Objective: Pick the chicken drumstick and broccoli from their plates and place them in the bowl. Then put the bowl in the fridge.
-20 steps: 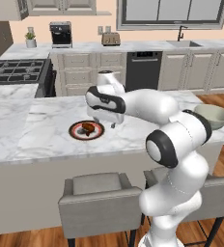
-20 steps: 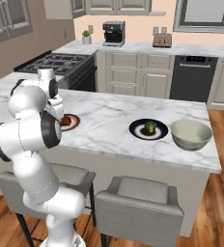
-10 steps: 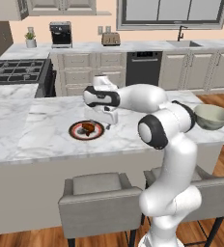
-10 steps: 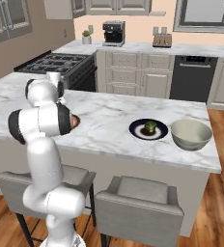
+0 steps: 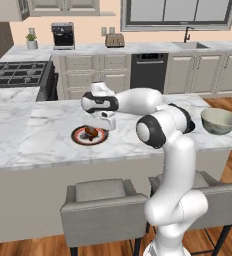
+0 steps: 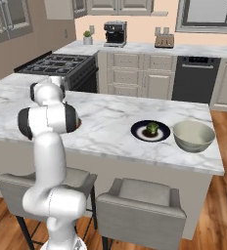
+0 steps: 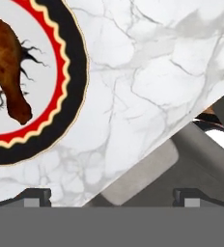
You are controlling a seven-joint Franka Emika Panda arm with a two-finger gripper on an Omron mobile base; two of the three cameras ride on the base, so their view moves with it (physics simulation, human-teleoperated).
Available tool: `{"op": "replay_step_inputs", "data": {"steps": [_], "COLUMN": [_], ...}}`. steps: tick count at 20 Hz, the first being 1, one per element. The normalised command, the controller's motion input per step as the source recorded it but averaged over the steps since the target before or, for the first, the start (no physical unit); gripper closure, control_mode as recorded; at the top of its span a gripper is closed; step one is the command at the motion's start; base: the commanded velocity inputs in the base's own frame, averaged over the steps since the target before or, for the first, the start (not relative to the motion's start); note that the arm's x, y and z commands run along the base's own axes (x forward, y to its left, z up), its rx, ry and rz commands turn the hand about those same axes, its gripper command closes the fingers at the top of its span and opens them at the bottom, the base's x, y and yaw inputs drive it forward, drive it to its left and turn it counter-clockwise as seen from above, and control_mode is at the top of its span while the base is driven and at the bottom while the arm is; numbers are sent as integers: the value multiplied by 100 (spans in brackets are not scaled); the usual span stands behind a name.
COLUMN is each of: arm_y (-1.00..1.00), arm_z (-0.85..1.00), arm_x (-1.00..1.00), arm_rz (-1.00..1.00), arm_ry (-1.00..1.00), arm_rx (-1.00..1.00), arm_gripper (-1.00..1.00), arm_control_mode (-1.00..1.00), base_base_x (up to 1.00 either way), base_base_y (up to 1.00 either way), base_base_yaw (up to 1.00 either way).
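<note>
Chicken drumstick (image 7: 7, 72): on red-rimmed plate (image 7: 74, 72), toward the stove end of the island from the bowl (image 5: 219, 120). Gripper (image 5: 104, 125): jaws spread, empty, just beside plate. Risk: offset descent misses or nudges the meat.

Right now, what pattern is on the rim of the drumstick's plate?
The plate has a black outer band, then a red ring with wavy cream edging; the hand view shows it best.

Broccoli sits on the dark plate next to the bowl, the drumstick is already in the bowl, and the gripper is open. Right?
Not quite. The chicken drumstick is not in the bowl: it lies on the red-rimmed plate, as the hand view shows. The broccoli does sit on the dark plate beside the bowl, and the gripper is open.
</note>
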Motion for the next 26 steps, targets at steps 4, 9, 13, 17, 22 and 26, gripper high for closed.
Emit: {"op": "replay_step_inputs", "data": {"steps": [4,9,13,17,22,26], "arm_y": [8,1,0,1,4,9], "arm_z": [-28,-27,-25,-16,-12,-9], "arm_x": [19,18,15,23,22,21], "arm_rz": [-1,-1,-1,-1,-2,-4], "arm_ry": [0,-1,0,-4,-8,-5], "arm_rx": [0,0,0,0,0,1], "arm_gripper": [-100,-100,-100,-100,-100,-100], "arm_control_mode": [-100,-100,-100,-100,-100,-100], "base_base_x": [0,0,0,0,0,0], "base_base_y": [0,0,0,0,0,0], "base_base_yaw": [0,0,0,0,0,0]}}
